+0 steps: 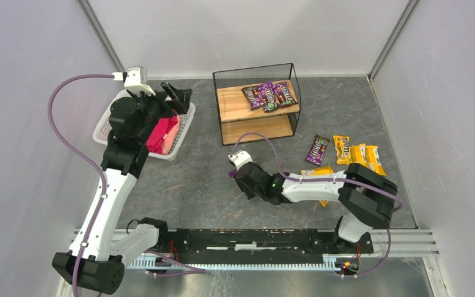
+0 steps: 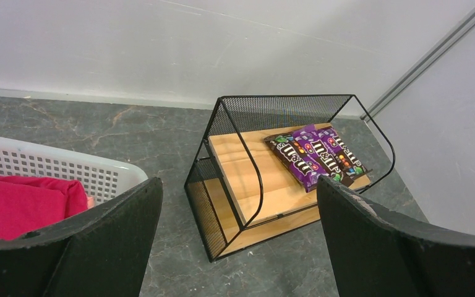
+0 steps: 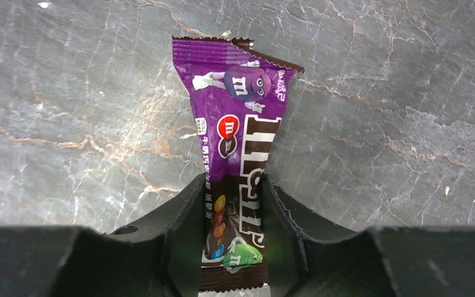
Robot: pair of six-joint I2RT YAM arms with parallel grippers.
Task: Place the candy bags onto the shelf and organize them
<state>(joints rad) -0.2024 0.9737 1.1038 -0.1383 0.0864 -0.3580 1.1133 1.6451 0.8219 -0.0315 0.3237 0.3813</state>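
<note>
Right pincer [image 3: 235, 207] clenches a purple candy bag [image 3: 241, 124] by its long sides, the packet stretching ahead of the fingers over the grey desk [image 3: 68, 124]. Off to this pincer's right, yellow candy bags [image 1: 359, 153] and a loose purple packet [image 1: 317, 148] lie on the desk. Beyond it stands the shelf [image 1: 235, 102], more purple bags [image 1: 269, 96] flat on its top board. Left pincer [image 2: 238, 185], released and holding nothing, hangs over a white basket [image 1: 108, 120] with a pink bundle [image 1: 162, 135], left of the shelf.
</note>
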